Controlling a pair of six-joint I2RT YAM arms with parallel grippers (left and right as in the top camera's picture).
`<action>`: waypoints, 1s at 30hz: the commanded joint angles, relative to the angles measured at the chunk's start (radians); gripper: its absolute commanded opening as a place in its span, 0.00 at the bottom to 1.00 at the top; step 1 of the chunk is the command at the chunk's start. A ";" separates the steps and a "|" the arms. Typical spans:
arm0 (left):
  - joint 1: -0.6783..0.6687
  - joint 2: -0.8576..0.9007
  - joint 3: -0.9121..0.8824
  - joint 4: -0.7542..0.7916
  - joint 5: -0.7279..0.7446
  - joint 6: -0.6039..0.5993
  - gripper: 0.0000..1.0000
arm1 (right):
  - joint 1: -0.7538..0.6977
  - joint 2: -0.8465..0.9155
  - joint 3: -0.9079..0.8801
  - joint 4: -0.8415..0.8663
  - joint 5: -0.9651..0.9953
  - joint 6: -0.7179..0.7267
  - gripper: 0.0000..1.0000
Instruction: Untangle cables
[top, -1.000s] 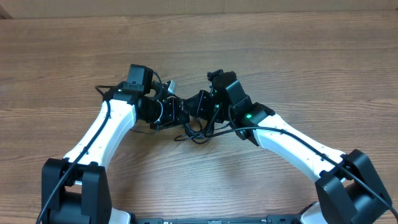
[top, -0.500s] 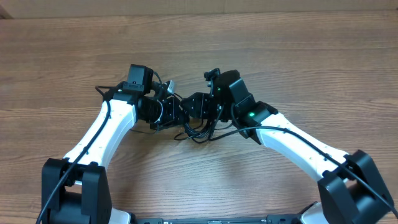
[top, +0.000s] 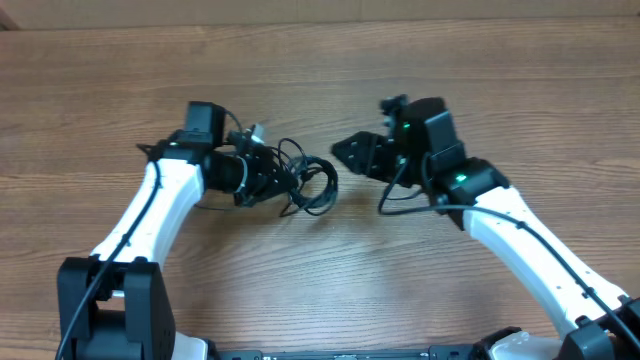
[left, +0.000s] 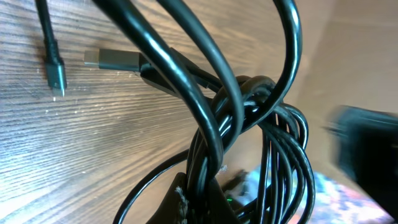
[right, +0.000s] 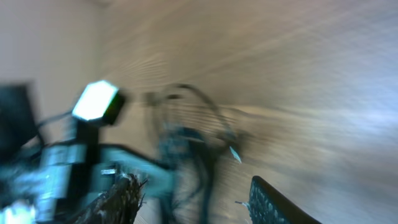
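The cables (top: 312, 181) are a knotted bundle of thin black cords held up above the wooden table just left of centre. My left gripper (top: 284, 184) is shut on several strands of it. In the left wrist view the black loops (left: 249, 118) fill the frame, pinched between the jaws at the bottom edge (left: 208, 200). Two plug tips (left: 111, 59) hang above the wood beyond them. My right gripper (top: 342, 151) is open and empty, a short way right of the bundle and clear of it. The right wrist view is blurred; the cables (right: 194, 144) show ahead between the parted fingers (right: 273, 205).
Thicker black wires run along both white arms (top: 520, 225). Bare wooden tabletop (top: 330, 70) lies beyond the grippers and between the arms toward the front edge.
My right gripper has opened, let go of the bundle and drawn back to the right. My left gripper has pulled the cables slightly left, still shut on them.
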 joint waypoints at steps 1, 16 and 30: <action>0.057 0.006 0.020 0.004 0.158 -0.018 0.04 | -0.051 -0.005 0.009 -0.075 0.001 0.134 0.55; 0.094 0.006 0.020 0.031 0.340 -0.127 0.04 | 0.015 0.150 -0.050 -0.140 -0.017 0.454 0.34; 0.107 0.006 0.020 0.032 0.283 -0.212 0.04 | 0.031 0.172 -0.072 -0.048 -0.077 0.386 0.28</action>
